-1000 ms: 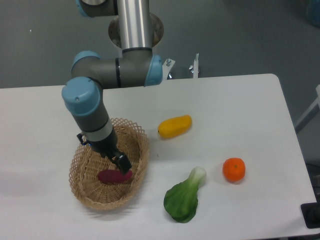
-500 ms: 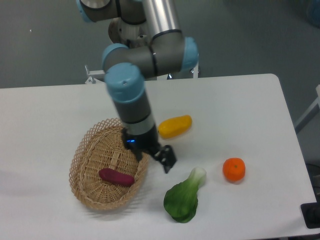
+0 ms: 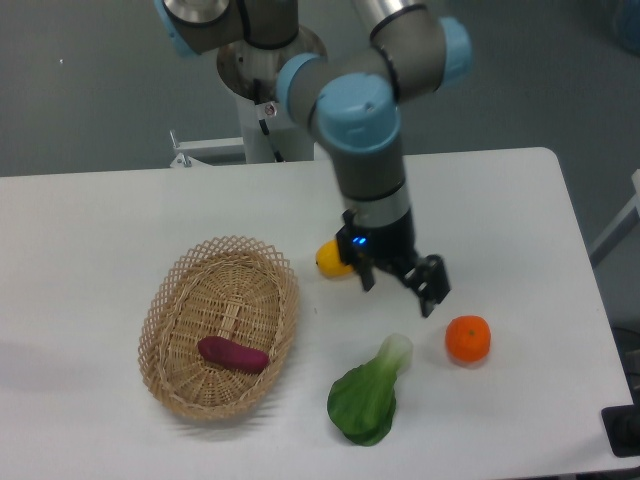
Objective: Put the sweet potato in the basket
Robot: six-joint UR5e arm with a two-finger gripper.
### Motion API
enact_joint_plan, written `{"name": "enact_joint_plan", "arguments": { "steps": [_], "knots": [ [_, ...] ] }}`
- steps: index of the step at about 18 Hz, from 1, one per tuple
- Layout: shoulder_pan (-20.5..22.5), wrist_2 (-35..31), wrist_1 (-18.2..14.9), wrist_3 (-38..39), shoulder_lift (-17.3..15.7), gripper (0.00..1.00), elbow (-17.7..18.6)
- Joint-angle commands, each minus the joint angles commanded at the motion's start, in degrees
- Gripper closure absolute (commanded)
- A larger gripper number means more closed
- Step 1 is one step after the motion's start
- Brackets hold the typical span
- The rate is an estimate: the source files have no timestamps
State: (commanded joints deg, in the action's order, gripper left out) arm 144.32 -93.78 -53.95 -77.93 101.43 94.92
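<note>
The dark magenta sweet potato (image 3: 232,354) lies inside the oval tan wicker basket (image 3: 172,304) at the front left of the table. My gripper (image 3: 401,289) hangs above the table well to the right of the basket, between the yellow fruit and the orange. Its fingers are spread and hold nothing.
A yellow oblong fruit (image 3: 331,258) lies partly hidden behind the gripper's wrist. A round orange (image 3: 468,339) sits just right of the gripper. A green leafy bok choy (image 3: 369,394) lies below the gripper. The table's right edge runs near the orange.
The gripper rose and swung right across the table to beside the orange. The sweet potato stays in the basket.
</note>
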Motion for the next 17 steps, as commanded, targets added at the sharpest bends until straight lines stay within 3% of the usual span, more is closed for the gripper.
{"name": "enact_joint_plan", "arguments": {
  "steps": [4,8,17],
  "knots": [
    [1.3,-1.0,-6.1,-7.4,-1.1,0.0,-1.8],
    [3.9,-1.5,-16.4,-15.3,-1.9,0.0,-6.3],
    [5.0,-0.3,-17.0,-17.5,-2.6,0.0,-6.9]
  ]
}}
